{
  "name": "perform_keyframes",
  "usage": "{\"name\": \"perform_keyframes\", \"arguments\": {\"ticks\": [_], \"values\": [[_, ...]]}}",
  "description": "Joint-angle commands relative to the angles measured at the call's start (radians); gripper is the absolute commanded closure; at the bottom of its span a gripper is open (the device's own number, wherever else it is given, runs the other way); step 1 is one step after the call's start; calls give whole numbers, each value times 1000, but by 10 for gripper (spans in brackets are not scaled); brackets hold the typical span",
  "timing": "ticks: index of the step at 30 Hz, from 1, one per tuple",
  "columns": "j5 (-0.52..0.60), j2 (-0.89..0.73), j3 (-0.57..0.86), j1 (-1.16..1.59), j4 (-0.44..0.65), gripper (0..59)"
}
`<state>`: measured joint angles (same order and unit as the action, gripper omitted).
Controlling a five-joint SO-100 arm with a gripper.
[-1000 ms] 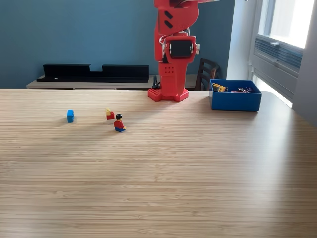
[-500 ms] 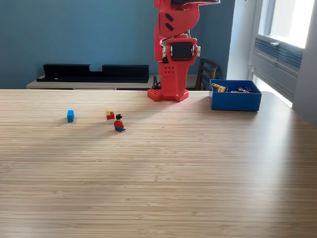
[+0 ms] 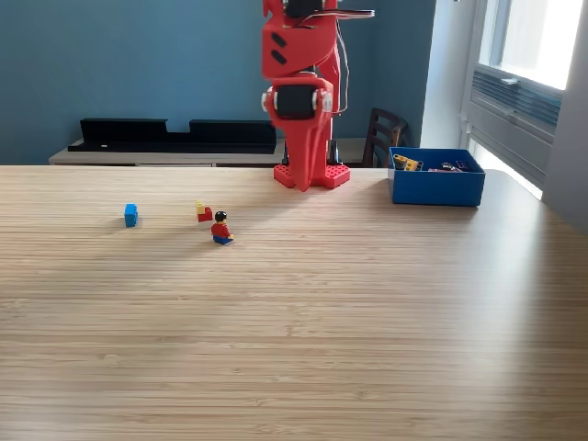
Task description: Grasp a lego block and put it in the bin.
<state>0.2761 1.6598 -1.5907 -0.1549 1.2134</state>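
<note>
The exterior view showed a wide wooden desk [image 3: 294, 331] with the red arm [image 3: 299, 101] standing upright on its base at the far edge, in front of a blue wall. The arm's upper part ran out of the top of the picture, but the gripper was in sight, holding nothing, though it could not be told how far it was open.

The bin [image 3: 436, 184], a shallow bright blue box, sat on the desk near the far edge toward the exterior view's right, just beside the arm's base, with a few small pieces showing over its rim.

Toward the exterior view's left, three lego pieces lay well apart from the bin: a small blue block [image 3: 130, 215] standing alone, a red and yellow block [image 3: 203, 212] nearer the middle, and a little figure [image 3: 221, 229] with a red top just beside that block, nearer the camera.

A long black tray [image 3: 175, 134] rested on a ledge behind the desk.
</note>
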Motion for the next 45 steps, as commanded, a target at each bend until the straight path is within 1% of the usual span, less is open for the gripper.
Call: {"name": "perform_keyframes", "arguments": {"ticks": [1,12,18,20,24,25,26,37,45], "values": [[63,81,15,-224,-11,586],[179,81,-8,-678,-12,586],[173,78,-77,-790,-103,584],[167,77,-91,-804,-117,526],[167,75,-112,-808,-146,343],[167,74,-117,-808,-158,314],[167,69,-118,-807,-167,304],[172,-212,-3,-807,-167,334],[187,-331,86,-818,-167,340]]}}
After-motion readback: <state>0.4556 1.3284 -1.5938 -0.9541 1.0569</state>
